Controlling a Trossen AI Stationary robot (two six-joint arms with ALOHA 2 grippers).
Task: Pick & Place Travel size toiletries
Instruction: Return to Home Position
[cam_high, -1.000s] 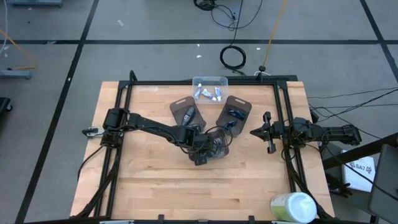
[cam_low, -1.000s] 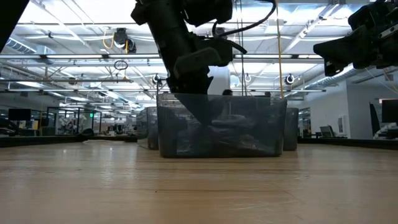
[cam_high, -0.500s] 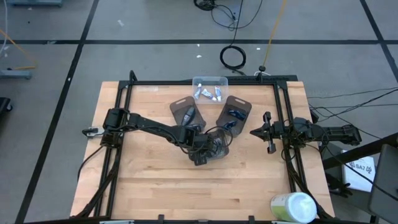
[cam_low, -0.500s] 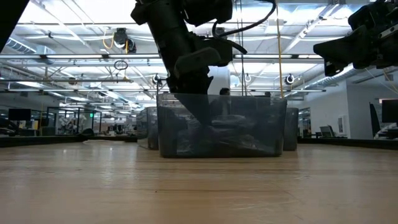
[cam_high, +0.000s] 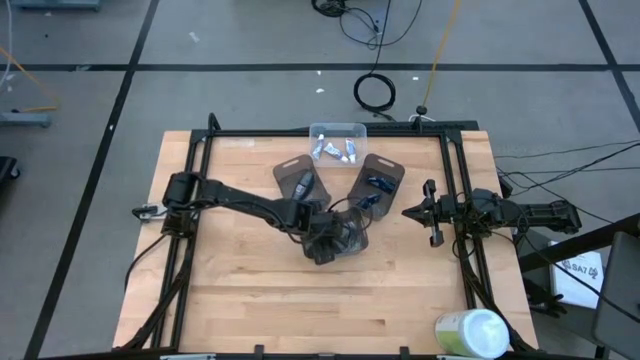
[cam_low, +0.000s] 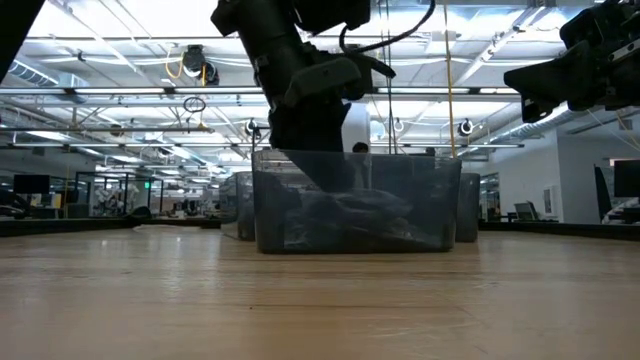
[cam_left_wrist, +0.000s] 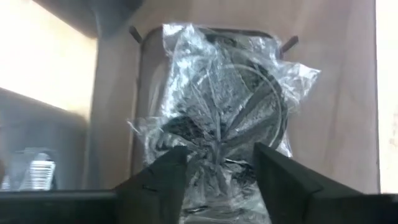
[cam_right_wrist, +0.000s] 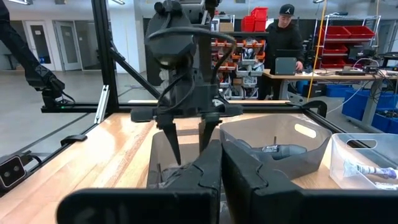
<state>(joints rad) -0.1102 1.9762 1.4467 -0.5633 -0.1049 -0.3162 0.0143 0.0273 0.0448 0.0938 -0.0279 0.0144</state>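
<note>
A crinkled clear bag (cam_left_wrist: 217, 93) with dark-grey round discs inside lies in the smoky-grey tray (cam_high: 352, 238) at the table's middle. My left gripper (cam_left_wrist: 219, 155) stands open over that tray, slanting down, a finger on either side of the bag's near end. From across the table the right wrist view also shows the left gripper (cam_right_wrist: 189, 149) with its fingers inside the tray. My right gripper (cam_high: 410, 212) waits shut at the right side, held level above the table. Other toiletries lie in the trays behind. My left gripper has its two fingers (cam_left_wrist: 168, 180) spread on either side of the bag's crumpled near end (cam_left_wrist: 214, 163). I cannot tell whether they touch the plastic. The bag rests on the tray's floor.
Behind the middle tray stand two more grey trays, one (cam_high: 303, 180) with a grey-blue stick and one (cam_high: 377, 177) with dark-blue bottles, and a clear tray (cam_high: 338, 143) with white tubes. A big pale-green-and-white container (cam_high: 472, 333) lies at the near right corner. A person stands in the room beyond.
My left gripper has opened over the middle tray without moving away. In the low view the bag seen through the tray's wall now lies lower and flatter on the tray's floor.
</note>
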